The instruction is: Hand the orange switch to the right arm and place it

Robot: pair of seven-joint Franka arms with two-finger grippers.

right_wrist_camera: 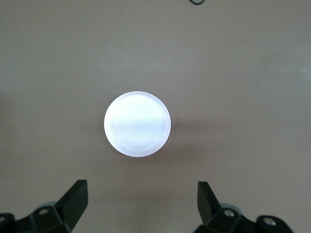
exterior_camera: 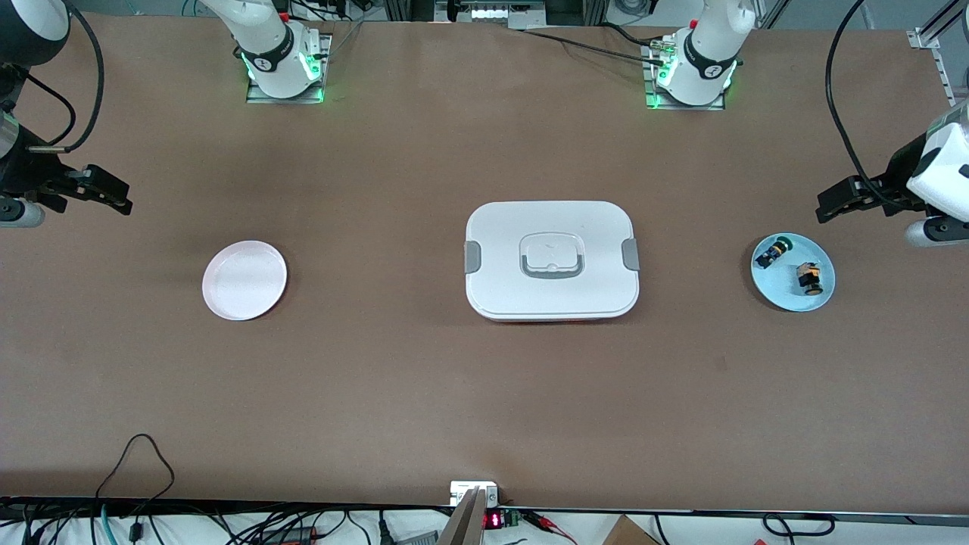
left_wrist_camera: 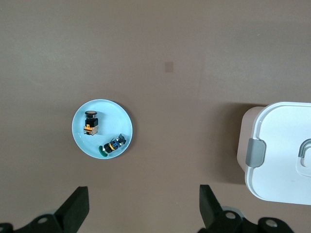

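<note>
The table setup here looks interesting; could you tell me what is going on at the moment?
Nothing is being held yet. The orange switch lies on a blue plate beside a green-capped switch, toward the left arm's end of the table. The left gripper hangs open above that plate. The right gripper waits open over an empty white plate. A closed white box sits between the plates.

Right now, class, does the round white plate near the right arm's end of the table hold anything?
No: in the right wrist view the round white plate shows only its own bare surface.
</note>
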